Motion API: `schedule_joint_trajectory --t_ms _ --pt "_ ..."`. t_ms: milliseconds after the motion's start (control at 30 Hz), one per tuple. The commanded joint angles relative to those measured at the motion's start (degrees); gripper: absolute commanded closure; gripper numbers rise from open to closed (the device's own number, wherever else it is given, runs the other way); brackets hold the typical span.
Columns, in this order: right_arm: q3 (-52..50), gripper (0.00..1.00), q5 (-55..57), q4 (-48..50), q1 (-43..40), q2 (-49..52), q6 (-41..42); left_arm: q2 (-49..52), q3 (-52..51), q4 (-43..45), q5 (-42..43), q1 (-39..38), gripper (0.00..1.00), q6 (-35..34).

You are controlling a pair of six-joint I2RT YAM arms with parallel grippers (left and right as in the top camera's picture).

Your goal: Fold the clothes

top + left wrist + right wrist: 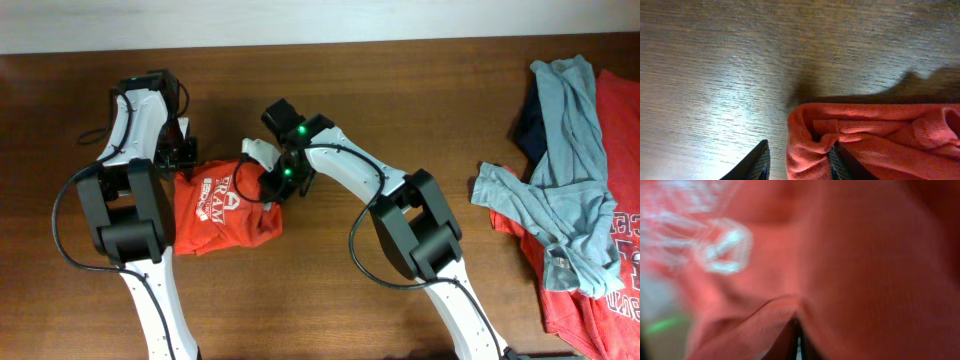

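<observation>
Orange shirt [225, 205] lies left of bench [420, 90] centre, bare wood around. Right claw [273, 183] clamps it; wrist view shows left claw [800, 146] apart, straddling its hem.

- Orange-red T-shirts: 2, a printed shirt [225, 215] between the arms and a second shirt [620, 130] at the right edge.
- Grey-blue T-shirt [575, 150]: 1.
- Navy T-shirt [528, 125]: 1, mostly covered.
- Arms: 2, left arm [125, 210] and right arm [420, 225].
- Bench [400, 90]: 1.
</observation>
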Motion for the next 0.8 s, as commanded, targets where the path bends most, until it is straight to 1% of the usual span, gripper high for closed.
schedule_joint_trajectory --t_ms 0,33,100,200,300,333,367,433,467,533,600,667,700,767 --pt "-0.09 0.89 13.27 2.45 -4.02 1.31 8.11 1.42 0.09 -0.66 -1.16 0.42 0.62 0.26" --pt "-0.07 0.88 14.27 2.93 -5.03 1.31 9.33 1.42 0.09 -0.81 -1.16 0.42 0.62 0.26" --pt "0.24 0.76 13.99 2.97 -7.32 1.18 10.29 1.46 0.07 -0.87 -1.16 0.42 0.62 0.26" --pt "0.31 0.7 10.38 1.36 -10.54 1.14 11.26 1.66 0.04 -0.81 -1.16 0.42 0.62 0.26" --pt "0.31 0.68 7.96 -1.07 -12.5 1.16 11.26 1.9 0.04 -0.85 -1.11 0.42 0.62 0.26" --pt "0.31 0.6 8.0 -1.95 -12.81 1.16 10.45 1.9 0.04 -1.05 -1.11 0.42 0.69 0.26" --pt "0.35 0.53 8.11 -2.49 -12.87 1.09 9.6 1.88 0.07 -1.31 -0.98 0.42 0.71 0.26" --pt "0.37 0.5 8.46 -2.73 -13.14 0.46 9.31 1.88 0.55 -1.9 0.52 0.39 0.71 0.26" --pt "0.74 0.48 9.42 -3.15 -13.49 -0.48 9.33 1.88 1.31 -2.43 2.67 0.39 0.71 0.35" --pt "2.27 0.47 11.08 -4.96 -13.88 -1.86 9.29 1.88 3.28 -3.52 4.31 0.39 0.7 0.94" --pt "5.18 0.46 15.85 -8.48 -13.92 -4.5 9.27 1.84 7.43 -4.83 6.64 0.37 0.7 2.12" --pt "8.13 0.45 18.88 -12.11 -13.86 -6.99 9.25 1.84 11.69 -5.97 10.62 0.26 0.69 3.82" --pt "9.68 0.45 19.26 -14.73 -13.86 -8.66 8.57 1.84 14.99 -6.71 14.03 -0.02 0.69 5.4" --pt "11.02 0.45 19.39 -17.99 -13.86 -10.56 7.98 1.84 19.02 -7.61 17.9 -0.74 0.68 7.32"
